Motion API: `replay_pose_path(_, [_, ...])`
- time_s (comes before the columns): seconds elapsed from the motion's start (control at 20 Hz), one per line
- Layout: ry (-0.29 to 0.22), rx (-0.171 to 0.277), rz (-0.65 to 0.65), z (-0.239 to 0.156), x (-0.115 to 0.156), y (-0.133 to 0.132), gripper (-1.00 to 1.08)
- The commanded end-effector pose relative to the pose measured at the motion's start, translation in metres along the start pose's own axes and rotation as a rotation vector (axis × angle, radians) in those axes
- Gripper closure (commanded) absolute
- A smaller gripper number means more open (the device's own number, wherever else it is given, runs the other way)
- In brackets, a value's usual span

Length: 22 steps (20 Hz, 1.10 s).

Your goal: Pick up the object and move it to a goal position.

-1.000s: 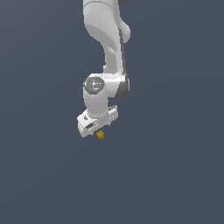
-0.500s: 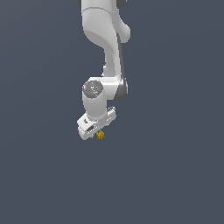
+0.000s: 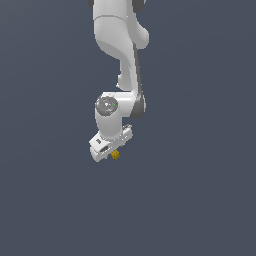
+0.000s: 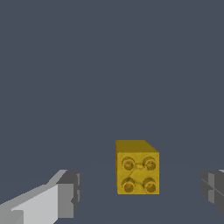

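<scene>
Surface (image 3: 200, 200): a flat, even slate-grey plane fills both views; no edge, seam or wall shows, and open room lies on every side of the arm.
Arm (image 3: 120, 40): smooth white rounded shells with a dark strip down one link, reaching down from the top of the exterior view to a round grey-capped wrist joint.
Gripper (image 3: 111, 153): a blocky white body, tilted, with grey squared fingertips (image 4: 70, 192); in the wrist view the two tips stand spread wide, one on either side of the block, with clear grey gaps between each tip and the block, so nothing is pinched.
Block (image 4: 137, 167): a small yellow-gold cube with sharp edges; one face carries four round, darker ringed studs in a square. It sits between the spread fingertips, nearer neither by much, and in the exterior view just under the gripper's lower end.
</scene>
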<state>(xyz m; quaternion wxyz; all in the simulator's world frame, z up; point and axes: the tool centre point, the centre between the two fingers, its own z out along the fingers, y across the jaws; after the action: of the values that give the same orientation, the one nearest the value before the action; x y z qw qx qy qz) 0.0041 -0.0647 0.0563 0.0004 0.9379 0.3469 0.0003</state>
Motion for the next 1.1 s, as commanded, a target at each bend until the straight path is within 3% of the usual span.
replay_pose_path(0.0, [-0.001,0.001,-0.001,0.014,-0.001,-0.001,-0.92])
replay_pose_path(0.4, [-0.001,0.001,-0.003,0.034,0.000,0.000,-0.92])
replay_pose_path(0.45, [-0.001,0.001,-0.003,0.034,0.000,0.000,1.08])
replay_pose_path(1.05, [-0.001,0.001,-0.003,0.033,0.001,0.000,1.08])
